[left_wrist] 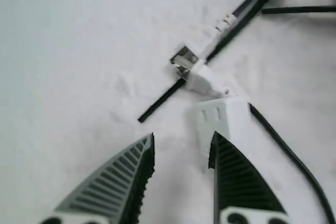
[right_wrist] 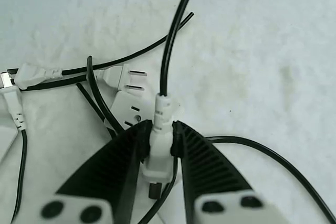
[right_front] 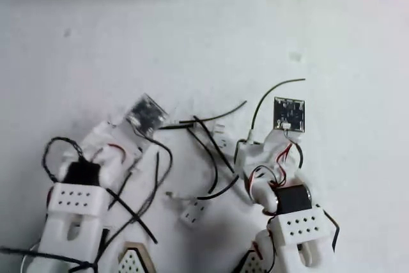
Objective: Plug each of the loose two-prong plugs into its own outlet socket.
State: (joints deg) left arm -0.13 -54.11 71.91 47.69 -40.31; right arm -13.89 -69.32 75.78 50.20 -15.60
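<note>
- White table (right_front: 77, 43) carried the whole job, with black cables (right_front: 211, 148) strewn across its middle.
- Nearest its own camera, the right gripper (right_wrist: 160, 125) was clamped tight on a held plug (right_wrist: 158, 156), both fingers pressed to the white body. That plug's cable (right_wrist: 173, 40) ran on past the fingertips, and its prongs could not be made out.
- Just beyond those tips lay a socket (right_wrist: 128, 111) with both slots empty.
- Next to it lay a second plug (right_wrist: 118, 77), its two bare prongs pointing away from the socket.
- Farther off, a third plug (right_wrist: 31, 74) lay loose on the table, joined to nothing.
- On the other side, the left gripper (left_wrist: 182, 137) stood spread wide and held nothing. A socket block (left_wrist: 223, 121) sat just beside one fingertip.
- Just past that block lay a metal-tipped plug (left_wrist: 202, 80), not seated in anything as far as could be told.
- Judged from all this, the task had barely begun. No plug sat in a socket, and one plug was in hand but not yet lined up. Every plug was left to be seated, each in its own socket.
- No brand, label or writing could be read on the plugs, sockets or grippers.
</note>
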